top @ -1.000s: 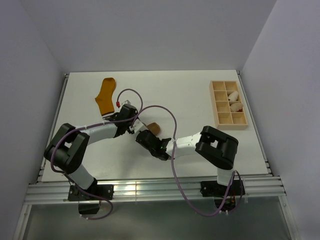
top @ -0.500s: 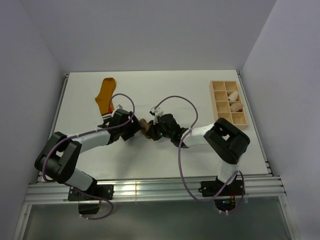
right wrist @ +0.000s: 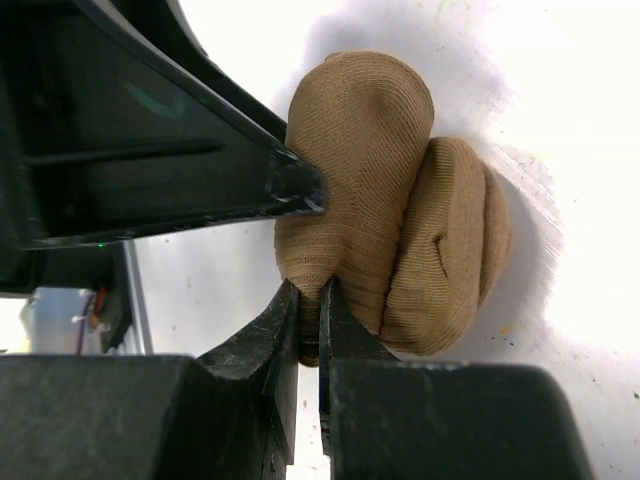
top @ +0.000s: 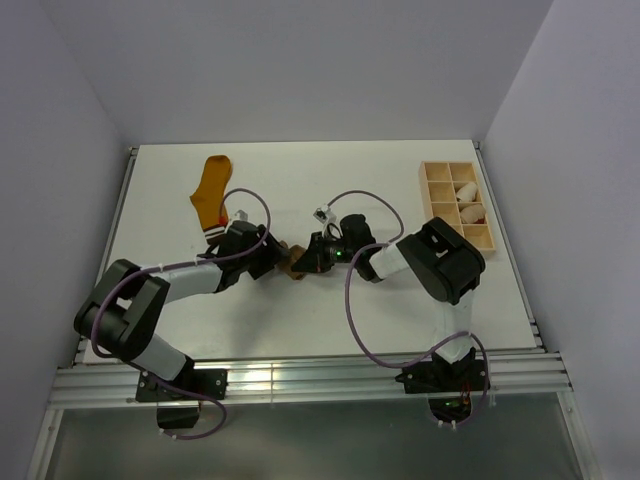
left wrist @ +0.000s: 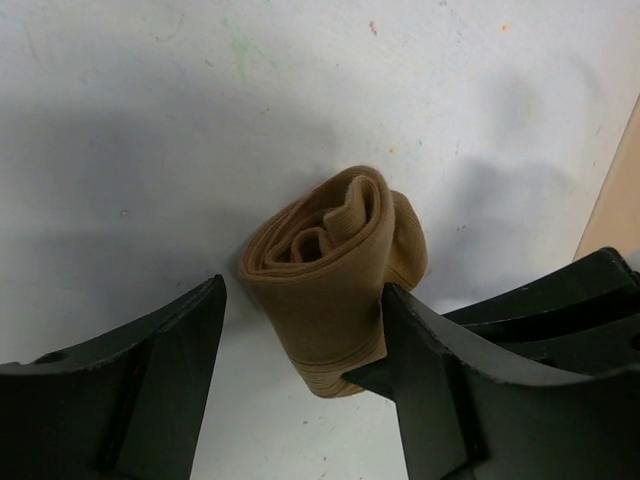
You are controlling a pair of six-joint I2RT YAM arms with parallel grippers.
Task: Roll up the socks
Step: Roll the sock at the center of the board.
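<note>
Tan sock (left wrist: 330,260) sits rolled near the worktop (top: 400,310) centre. Right gripper (right wrist: 308,300) fingers pinch together on its loose edge; left gripper (left wrist: 300,300) fingers stand apart, straddling the roll. Likely step: securing the roll. Next, probably the mustard sock (top: 210,192), lying flat near the far left corner.

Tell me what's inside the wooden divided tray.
Cream-white rolled bundles lie in two right-column compartments of the tray. The others in view show bare wood. The right arm covers part of the near row.
</note>
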